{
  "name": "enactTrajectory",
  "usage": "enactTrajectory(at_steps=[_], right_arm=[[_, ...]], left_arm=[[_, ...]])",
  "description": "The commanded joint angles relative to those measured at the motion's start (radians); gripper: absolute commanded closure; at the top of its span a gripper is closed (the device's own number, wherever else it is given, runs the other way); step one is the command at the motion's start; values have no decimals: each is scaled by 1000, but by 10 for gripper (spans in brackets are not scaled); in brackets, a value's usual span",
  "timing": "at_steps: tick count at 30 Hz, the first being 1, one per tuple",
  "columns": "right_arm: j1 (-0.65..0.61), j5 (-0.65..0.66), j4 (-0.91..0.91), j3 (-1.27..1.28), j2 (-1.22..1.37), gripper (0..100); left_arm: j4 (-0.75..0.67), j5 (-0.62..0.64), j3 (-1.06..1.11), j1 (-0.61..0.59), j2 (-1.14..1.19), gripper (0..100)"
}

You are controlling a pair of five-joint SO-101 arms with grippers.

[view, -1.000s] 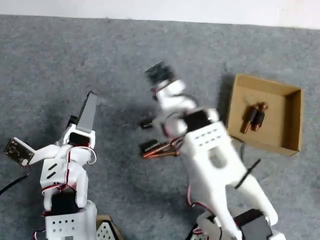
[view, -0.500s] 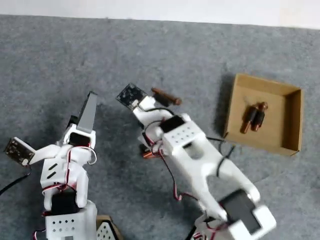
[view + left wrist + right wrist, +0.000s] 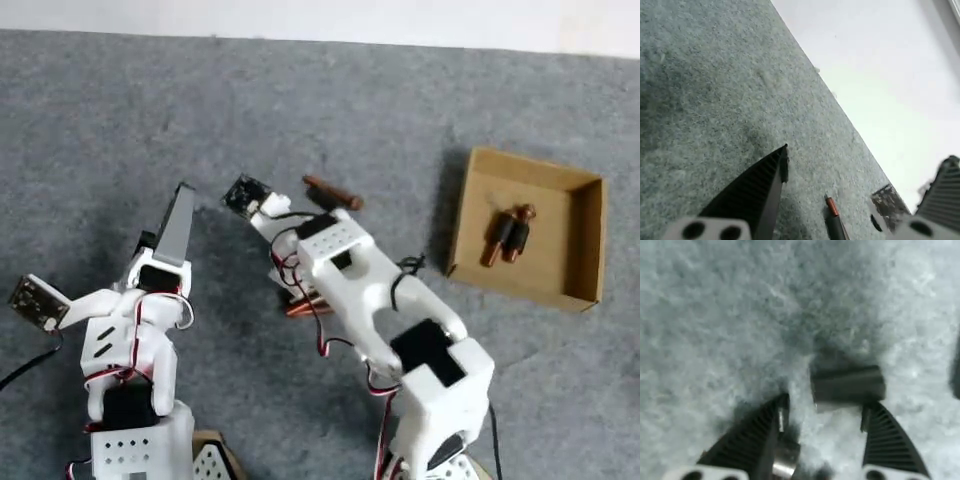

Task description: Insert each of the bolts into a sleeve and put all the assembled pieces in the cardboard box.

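The right claw stands open and empty. The dark sleeve lies just beyond its fingertips, perhaps off-centre. Best to centre over it, lower, then close squarely. A bolt lies upper-centre in the high view.

grey felt-like mat meets a white wall.

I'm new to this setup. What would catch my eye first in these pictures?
The right arm bends over the middle of the grey mat, the right gripper open at a dark sleeve. A copper bolt lies just beyond it, and the cardboard box at the right holds two assembled pieces.
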Motion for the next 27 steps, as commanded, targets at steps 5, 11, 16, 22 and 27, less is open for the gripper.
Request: enactTrajectory(at_steps=[5,11,16,22,27], right_arm=[[35,9,-25,-97,108,796],[39,9,-25,-101,137,825],[41,8,-25,-101,140,959],[51,9,-25,-99,140,973],[68,9,-25,-99,136,994]], left_arm=[[-23,-9,19,18,-18,586],[-23,-9,19,18,-18,586],[-23,-9,19,18,-18,586],[-23,-21,19,18,-18,586],[-23,-38,19,18,-18,586]])
